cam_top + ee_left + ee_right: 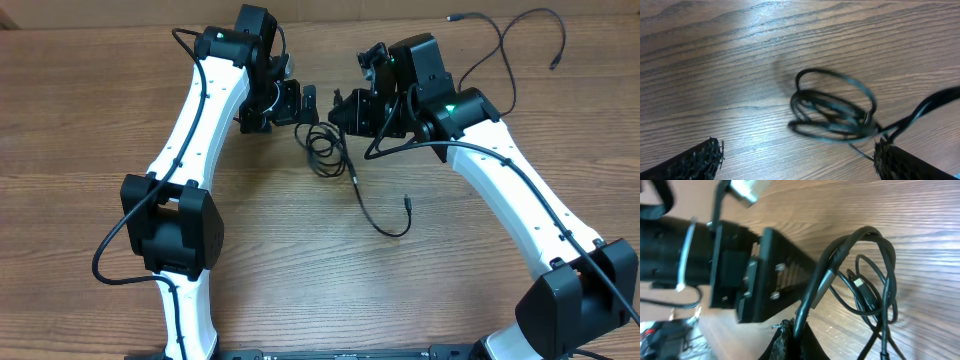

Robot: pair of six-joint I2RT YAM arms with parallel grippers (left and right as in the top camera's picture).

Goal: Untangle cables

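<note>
Right gripper (pixel 790 331): jaws fully closed, with one strand (pixel 812 292) of the cable pinched at the tips. That strand climbs away from the tips and joins the coil (pixel 875 275), which hangs above the table (pixel 930 210) just ahead of the closed jaws and off to one side. A small plug (pixel 859 283) shows among the loops. On the other side of the tips, close ahead, stands the black body of the opposite gripper.

Left gripper (pixel 797 159): jaws spread as wide as they go, with nothing between them. In its wrist view the two fingertips (pixel 702 157) sit at the bottom corners. The coil lies ahead of the open jaws, nearer one finger than the other, and is blurred in this view. One strand leaves it close past that finger.

From overhead, the two grippers face each other with their tips near but apart. The coil lies just beside both tips, on the side toward the arm bases. A tail (pixel 366 214) runs from the coil away from the right gripper and ends in a second plug (pixel 406 202), well apart from either gripper. A second cable (pixel 503 40) lies loose behind the right gripper, well apart from the coil.
</note>
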